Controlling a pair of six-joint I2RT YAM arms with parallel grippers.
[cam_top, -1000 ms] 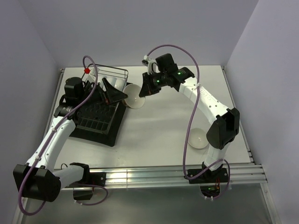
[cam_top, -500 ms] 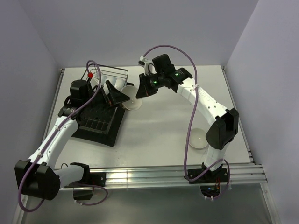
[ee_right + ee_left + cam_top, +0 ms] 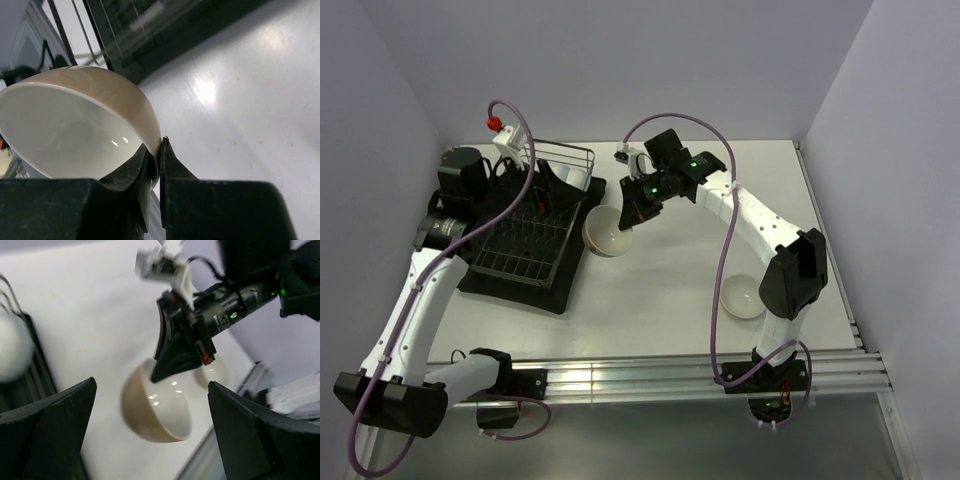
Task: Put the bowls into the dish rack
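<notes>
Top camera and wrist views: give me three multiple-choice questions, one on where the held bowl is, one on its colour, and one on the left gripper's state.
1. Where is the bowl that the right gripper holds?
A. inside the dish rack
B. beside the dish rack, on its right in the top view
C. by the right arm's base

2. What colour is the outside of this bowl?
A. tan
B. blue
C. black

3. How is the left gripper?
A. shut on a bowl
B. open and empty
C. shut on a rack wire

Answers:
1 B, it is just off the rack's right side.
2 A, the right wrist view shows its tan wall.
3 B, its jaws stand wide apart, gripping nothing.
</notes>
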